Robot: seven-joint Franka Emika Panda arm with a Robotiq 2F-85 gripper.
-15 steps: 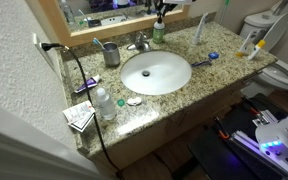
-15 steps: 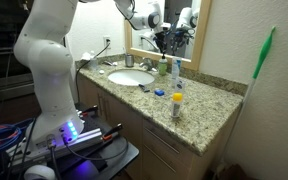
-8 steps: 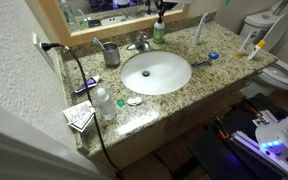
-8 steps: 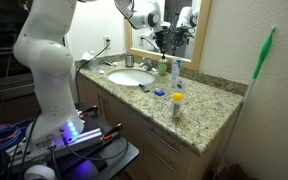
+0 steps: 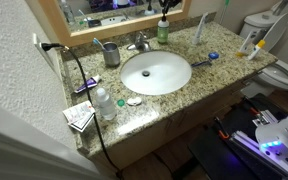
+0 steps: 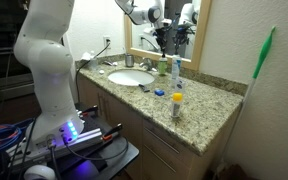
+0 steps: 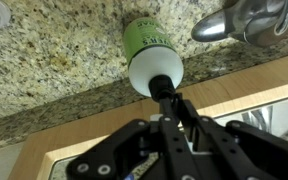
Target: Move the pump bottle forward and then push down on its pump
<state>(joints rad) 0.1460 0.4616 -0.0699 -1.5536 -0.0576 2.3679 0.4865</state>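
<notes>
My gripper [image 7: 164,98] has its jaws pinched in on the top of the pump bottle [image 7: 149,45]; the pump itself is hidden between them. The bottle stands upright directly below my wrist, its long axis in line with the gripper. It sits at the back of the counter [image 7: 44,60], just beside the faucet [image 7: 239,20] and near the mirror frame [image 7: 84,130]. I judge forward to be toward that frame.

Pump bottle [image 7: 147,42] is showing green with a white top; countertop [image 7: 54,60] is displaying speckled tan-and-black granite; sink basin [image 5: 154,72] is appearing white; gripper [image 7: 164,92] is appearing black.
</notes>
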